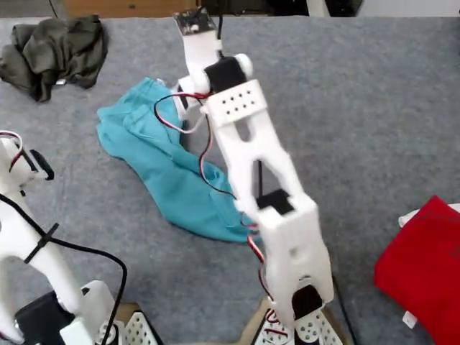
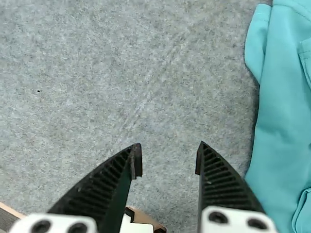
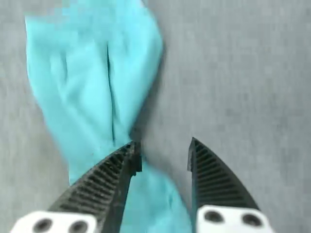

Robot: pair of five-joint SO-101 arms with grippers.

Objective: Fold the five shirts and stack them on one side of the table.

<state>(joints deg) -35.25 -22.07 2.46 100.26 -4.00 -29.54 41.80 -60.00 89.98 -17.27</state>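
Left gripper (image 2: 168,158) and right gripper (image 3: 164,155) gape empty; the limp, light teal shirt (image 1: 154,165) probably pinches best at its eleven-o'clock edge.

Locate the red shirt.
In the high view, the red shirt lies at the right edge of the table, beyond the right arm, far from the teal shirt.

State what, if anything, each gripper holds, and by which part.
Nothing is held. The left gripper is open over the table beside the teal shirt; the right gripper is open above that shirt.
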